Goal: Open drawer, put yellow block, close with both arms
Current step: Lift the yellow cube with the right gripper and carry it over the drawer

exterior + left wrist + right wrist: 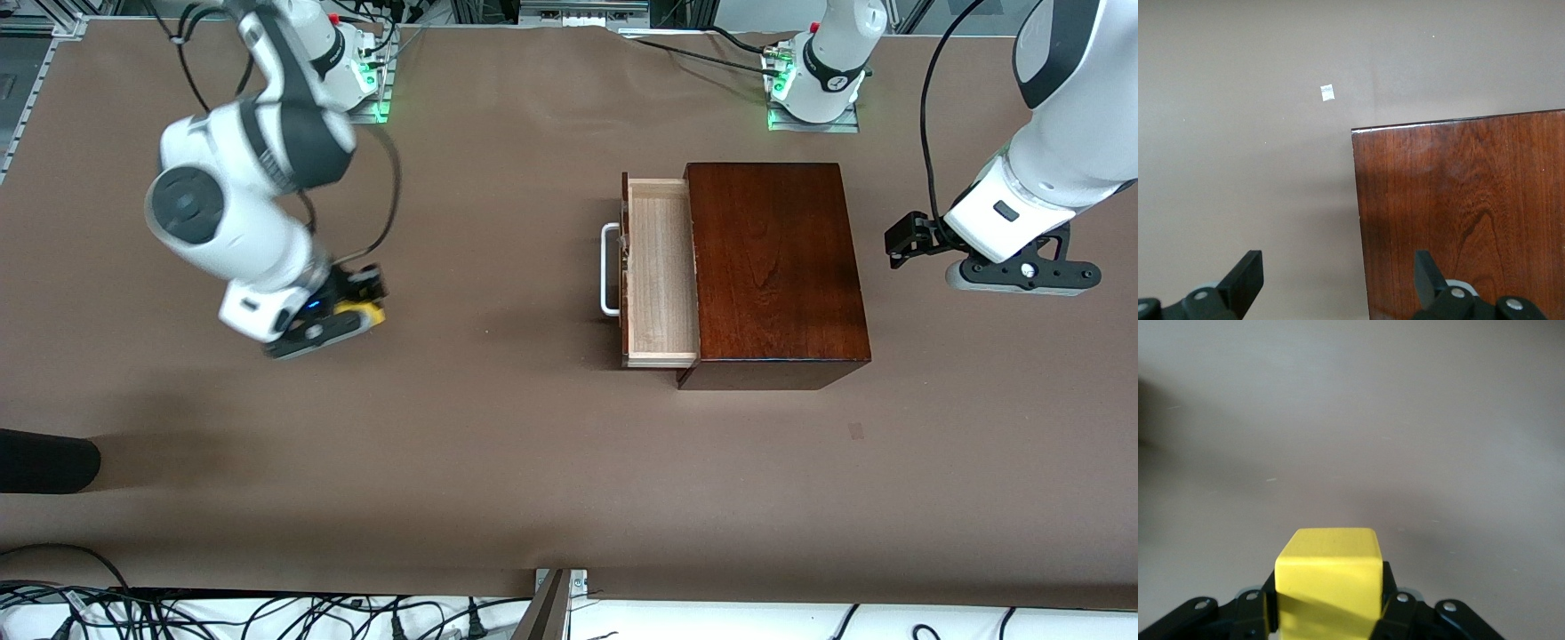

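Already our right gripper (pixel 1328 613) pinches the yellow block (pixel 1328 577) over bare table, well apart from the open drawer (pixel 660 271); a shallow grip could let it slip in transit. Our left gripper (pixel 1338 280) waits wide over the box (pixel 1458 207) edge

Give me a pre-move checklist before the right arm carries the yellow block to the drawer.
1. Block gripped: ok. The right gripper is shut on the yellow block.
2. Drawer open: ok. The drawer is pulled out of the wooden box.
3. Drawer tray free: ok. Nothing shows inside it.
4. Path over the table: ok. Nothing lies between block and drawer.
5. Left gripper out of the way: ok. It is open, at the box's edge toward the left arm's end, away from the drawer.
6. Block lifted off the table: ok.
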`<state>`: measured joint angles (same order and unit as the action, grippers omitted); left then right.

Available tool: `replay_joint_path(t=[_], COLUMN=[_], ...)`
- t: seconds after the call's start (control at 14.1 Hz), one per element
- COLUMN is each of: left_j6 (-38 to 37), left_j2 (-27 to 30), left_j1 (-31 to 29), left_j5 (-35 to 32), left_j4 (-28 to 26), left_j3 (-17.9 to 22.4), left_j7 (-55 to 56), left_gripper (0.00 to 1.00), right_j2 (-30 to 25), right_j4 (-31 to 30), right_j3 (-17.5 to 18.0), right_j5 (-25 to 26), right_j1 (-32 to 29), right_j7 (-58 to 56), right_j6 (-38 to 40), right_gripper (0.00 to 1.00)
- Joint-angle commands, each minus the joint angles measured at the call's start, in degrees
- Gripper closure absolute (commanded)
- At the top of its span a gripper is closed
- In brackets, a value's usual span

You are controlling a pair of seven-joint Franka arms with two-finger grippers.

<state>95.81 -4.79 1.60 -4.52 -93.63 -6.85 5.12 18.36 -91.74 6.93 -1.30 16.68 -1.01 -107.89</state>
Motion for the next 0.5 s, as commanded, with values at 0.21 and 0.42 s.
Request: replay_joint_path(t=[0.21, 0.42], left_j6=[-0.71, -0.71], left_j2=[-1.27, -1.27], left_j1=[-0.11, -0.19], left_j5=[0.12, 0.12], left_j4=[2.66, 2.84], left_j3=[-0.18, -0.18], left_j7=[-1.25, -1.25], left_gripper=[0.0, 0.0], right_j2=[4.64, 12.2], right_j4=[11.38, 21.57], right_j3=[-0.16, 0.72], right_j5=[6.49, 6.14], right_j1=[16.09, 22.32], right_j7=[-6.53, -17.33], right_j6=[3.65, 4.52], right_gripper=[0.99, 0.99])
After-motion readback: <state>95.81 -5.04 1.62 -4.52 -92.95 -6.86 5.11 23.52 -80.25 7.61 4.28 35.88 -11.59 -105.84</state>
